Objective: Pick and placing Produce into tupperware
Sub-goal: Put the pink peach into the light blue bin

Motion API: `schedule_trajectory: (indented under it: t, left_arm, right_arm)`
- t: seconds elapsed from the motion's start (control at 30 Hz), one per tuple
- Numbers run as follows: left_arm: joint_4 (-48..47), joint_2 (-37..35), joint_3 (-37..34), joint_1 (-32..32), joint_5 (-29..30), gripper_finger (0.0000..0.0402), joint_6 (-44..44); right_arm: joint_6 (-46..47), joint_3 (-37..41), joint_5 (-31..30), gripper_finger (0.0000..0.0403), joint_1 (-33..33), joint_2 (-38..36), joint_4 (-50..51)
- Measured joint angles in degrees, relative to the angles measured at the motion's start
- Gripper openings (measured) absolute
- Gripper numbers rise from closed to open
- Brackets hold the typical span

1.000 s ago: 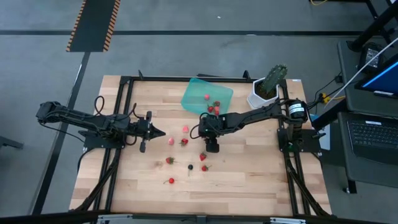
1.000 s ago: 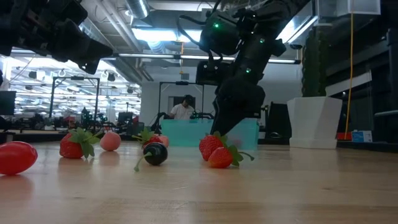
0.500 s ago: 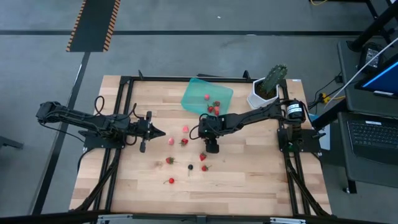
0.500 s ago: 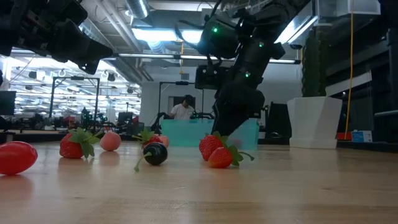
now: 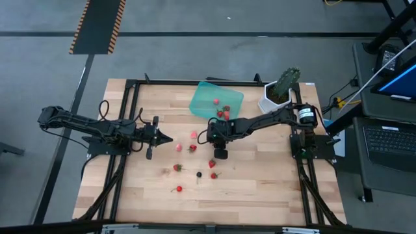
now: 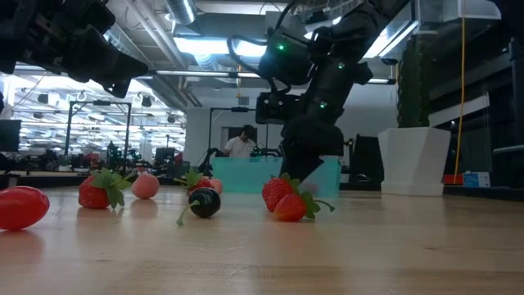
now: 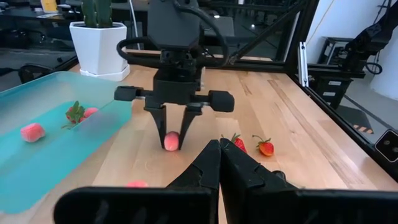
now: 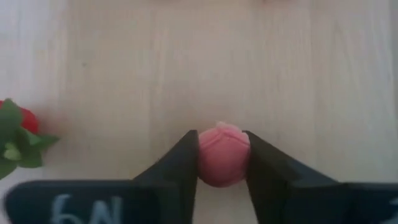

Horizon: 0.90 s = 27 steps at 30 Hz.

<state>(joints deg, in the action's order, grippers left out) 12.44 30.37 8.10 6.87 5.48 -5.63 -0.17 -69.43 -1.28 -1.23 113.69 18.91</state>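
Observation:
The teal tupperware [image 5: 207, 91] lies at the table's far middle with several berries in it [image 5: 221, 112]. Several red strawberries, two pink pieces and one dark berry [image 5: 199, 174] lie loose on the wood in front of it. My right gripper [image 5: 221, 155] points steeply down near the table's middle, shut on a pale pink berry [image 8: 222, 155]. In the left wrist view the same berry [image 7: 171, 142] shows between the right gripper's fingers. My left gripper [image 5: 168, 138] hovers shut at the left, pointing toward the table's right edge. My right gripper pinches the pale pink berry by its two opposite sides [image 8: 203, 155] between its two fingertips [image 8: 181, 163]. The fingers come from above, slanting steeply down. In the left wrist view, the berry's underside [image 7: 170, 148] still rests on the wood.
A white pot with a green cactus-like plant [image 5: 278, 92] stands at the far right corner. A red strawberry [image 8: 15, 134] lies close beside the right gripper, and two more [image 7: 265, 147] lie on its other side. A black frame runs around the table's edges.
My right gripper has sunk a little toward the table over the pink berry. The loose berries and the tupperware lie as before.

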Motion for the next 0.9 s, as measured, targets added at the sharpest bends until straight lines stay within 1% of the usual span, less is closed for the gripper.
schedule_trajectory:
  t: [0.03, 0.07, 0.23, 0.4, 0.5, 0.9]
  left_arm:
    - [-0.01, 0.0, 0.0, 0.0, 0.0, 0.0, 0.0]
    - [-0.01, 0.0, 0.01, 0.0, 0.0, 0.0, 0.0]
    - [0.01, 0.0, 0.0, 0.0, 0.0, 0.0, 0.02]
    - [-0.01, 0.0, 0.0, 0.0, 0.0, 0.0, 0.02]
    - [-0.01, 0.0, 0.0, 0.0, 0.0, 0.0, 0.02]
    - [-0.21, 0.0, 0.0, 0.0, 0.0, 0.0, 0.04]
  right_arm:
    - [0.12, 0.0, 0.0, 0.009, -0.2, 0.0, 0.1]
    - [0.18, 0.0, 0.0, 0.0088, -0.43, 0.0, 0.18]
    - [0.11, -0.02, 0.42, 0.0088, -0.95, 0.0, 0.34]
    - [0.38, -0.02, 4.17, 0.0088, -1.63, 0.0, 0.29]
    - [2.56, -0.02, 4.44, 0.0088, -1.69, -0.06, 0.23]
    - [3.1, 0.0, 5.66, 0.0088, -1.67, -2.41, -5.39]
